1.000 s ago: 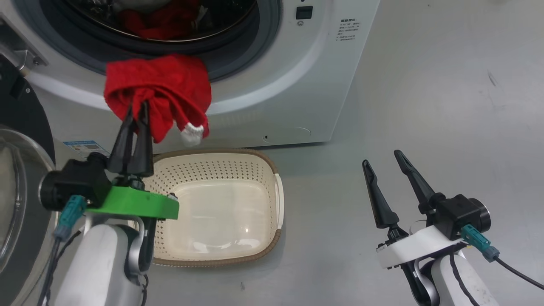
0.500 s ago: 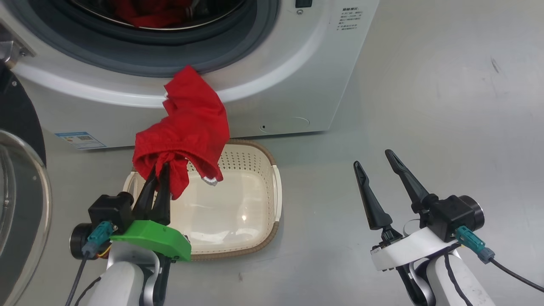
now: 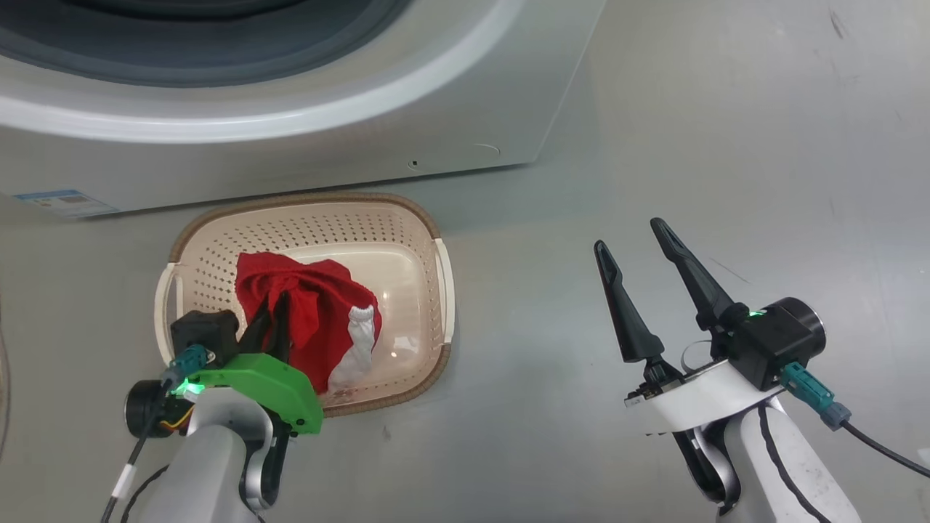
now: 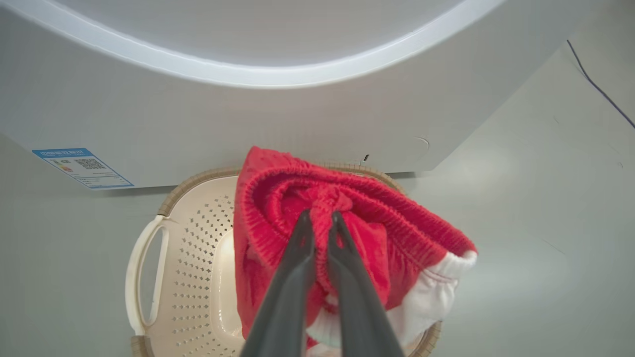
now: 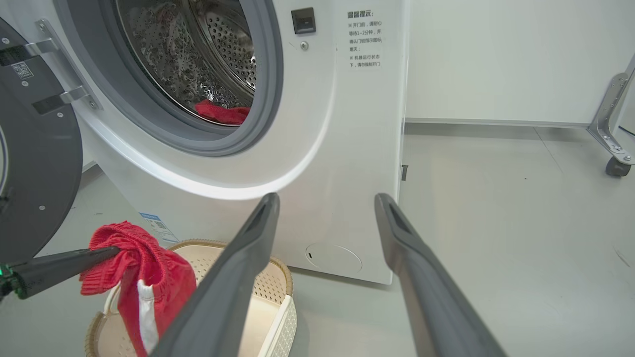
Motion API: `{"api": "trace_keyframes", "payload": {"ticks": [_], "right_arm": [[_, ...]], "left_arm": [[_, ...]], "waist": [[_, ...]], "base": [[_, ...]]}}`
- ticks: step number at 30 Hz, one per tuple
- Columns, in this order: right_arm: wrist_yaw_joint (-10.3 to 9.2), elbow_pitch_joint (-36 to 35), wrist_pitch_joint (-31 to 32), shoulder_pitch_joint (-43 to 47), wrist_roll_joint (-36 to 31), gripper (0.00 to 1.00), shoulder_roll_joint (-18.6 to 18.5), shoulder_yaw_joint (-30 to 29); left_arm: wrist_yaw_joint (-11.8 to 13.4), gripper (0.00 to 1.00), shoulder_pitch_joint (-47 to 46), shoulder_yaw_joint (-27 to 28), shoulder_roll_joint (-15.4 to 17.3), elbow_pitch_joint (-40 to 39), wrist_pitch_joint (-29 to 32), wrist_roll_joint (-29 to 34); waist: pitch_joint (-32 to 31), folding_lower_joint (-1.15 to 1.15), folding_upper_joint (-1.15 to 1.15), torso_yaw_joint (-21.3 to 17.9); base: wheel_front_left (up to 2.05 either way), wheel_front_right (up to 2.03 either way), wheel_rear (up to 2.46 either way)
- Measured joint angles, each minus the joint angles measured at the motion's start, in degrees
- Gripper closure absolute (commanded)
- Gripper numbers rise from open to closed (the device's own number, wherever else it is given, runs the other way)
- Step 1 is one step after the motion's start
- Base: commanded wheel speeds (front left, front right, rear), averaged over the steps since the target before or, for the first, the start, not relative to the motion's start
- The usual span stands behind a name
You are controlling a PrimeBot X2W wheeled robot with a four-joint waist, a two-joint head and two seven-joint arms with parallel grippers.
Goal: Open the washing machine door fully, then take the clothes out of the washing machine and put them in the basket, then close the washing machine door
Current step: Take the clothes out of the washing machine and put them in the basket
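My left gripper (image 3: 272,309) is shut on a red garment (image 3: 323,323) with white trim. It holds the garment bunched over the cream basket (image 3: 218,269), the lower end hanging down inside. From the left wrist, the shut fingertips (image 4: 320,218) pinch a fold of the clothes (image 4: 278,198). My right gripper (image 3: 628,234) stands open above bare floor, right of the basket. From the right wrist, the washing machine (image 5: 347,148) has its black door (image 5: 39,173) swung open at left. More red clothes (image 5: 221,111) lie in the steel drum.
The basket (image 5: 280,277) sits on the grey floor right against the washer's front, below the opening. A blue label (image 4: 82,166) marks the washer's lower left. A metal frame on a castor (image 5: 615,148) stands far right by the wall.
The head camera has tilted down. My left gripper has carried the red garment from the washer's opening down into the basket. The right arm has barely moved.
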Motion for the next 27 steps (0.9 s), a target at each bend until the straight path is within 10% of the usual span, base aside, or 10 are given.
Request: {"api": "trace_keyframes", "payload": {"ticks": [22, 27], "right_arm": [[0.44, -0.9, 0.0, -6.8, 1.9, 0.0, 0.0, 0.9], [0.44, -0.3, 0.0, -7.3, 1.9, 0.0, 0.0, 0.9]], "left_arm": [[-0.1, 1.0, -12.9, 1.9, -0.6, 22.0, 5.1, -4.5], [-0.1, 0.57, -14.4, 2.6, -0.7, 25.1, 4.6, -5.4]], "waist": [[12.1, 0.0, 0.0, -5.8], [12.2, 0.0, 0.0, -5.9]], "base": [[0.0, 0.0, 0.0], [0.0, 0.0, 0.0]]}}
